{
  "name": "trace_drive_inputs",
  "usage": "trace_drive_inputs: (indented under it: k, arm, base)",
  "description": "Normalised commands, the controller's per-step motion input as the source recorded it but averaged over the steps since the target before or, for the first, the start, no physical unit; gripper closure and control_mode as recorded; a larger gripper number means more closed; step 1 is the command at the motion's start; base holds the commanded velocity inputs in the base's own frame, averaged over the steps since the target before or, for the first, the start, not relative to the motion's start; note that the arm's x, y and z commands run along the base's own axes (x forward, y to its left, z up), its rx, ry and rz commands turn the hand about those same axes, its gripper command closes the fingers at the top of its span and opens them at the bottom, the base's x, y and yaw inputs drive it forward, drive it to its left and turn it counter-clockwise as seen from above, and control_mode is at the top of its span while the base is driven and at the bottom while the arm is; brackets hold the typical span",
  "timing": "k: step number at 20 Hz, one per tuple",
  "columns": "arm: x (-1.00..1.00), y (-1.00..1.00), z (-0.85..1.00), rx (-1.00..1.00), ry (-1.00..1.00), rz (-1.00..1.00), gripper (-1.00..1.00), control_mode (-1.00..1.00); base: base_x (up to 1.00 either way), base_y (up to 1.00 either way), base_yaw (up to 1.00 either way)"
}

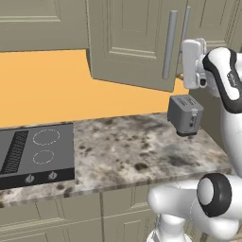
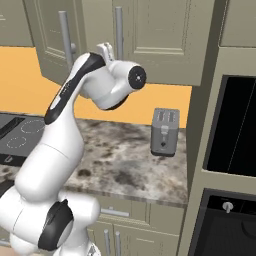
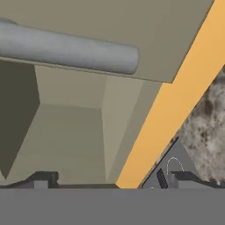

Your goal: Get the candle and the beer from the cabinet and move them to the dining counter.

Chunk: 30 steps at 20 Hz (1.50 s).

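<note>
Cabinet [image 1: 132, 42] door is standing ajar because the tool [image 3: 112, 181], spread wide and empty, is reaching beside its handle [image 3: 66, 50].

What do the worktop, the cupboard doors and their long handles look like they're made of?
The worktop looks like polished granite: mottled grey-brown speckles with dark patches. The cabinet doors seem painted wood in matt grey-beige, judging by their recessed panels and even colour. The bar handle appears to be brushed metal, plain grey with a soft sheen. Everything is rendered, so these are only looks.

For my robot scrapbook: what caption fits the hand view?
Open claw peering past a grey bar handle into the cabinet.
</note>
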Motion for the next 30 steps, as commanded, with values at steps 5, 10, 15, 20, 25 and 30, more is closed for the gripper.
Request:
trace_drive_inputs:
  k: [5, 10, 15, 20, 25, 30]
  arm:
    - [-0.03, 0.64, 0.0, 0.0, 0.07, 0.02, -1.0, -1.0]
    - [-0.41, 0.75, 0.0, 0.0, 0.01, 0.12, -1.0, -1.0]
    - [-0.75, 0.67, 0.0, 0.0, -0.01, 0.17, -1.0, -1.0]
    - [-0.8, 0.73, 0.0, 0.0, -0.01, 0.18, -1.0, -1.0]
    - [-0.63, 0.84, 0.01, 0.0, 0.0, 0.16, -1.0, -1.0]
    - [-0.22, 0.76, 0.13, 0.0, -0.01, 0.07, -1.0, -1.0]
  base:
    - [0.0, 0.0, 0.0]
    - [0.0, 0.0, 0.0]
    - [0.0, 0.0, 0.0]
    - [0.0, 0.0, 0.0]
    - [0.0, 0.0, 0.0]
    - [0.0, 0.0, 0.0]
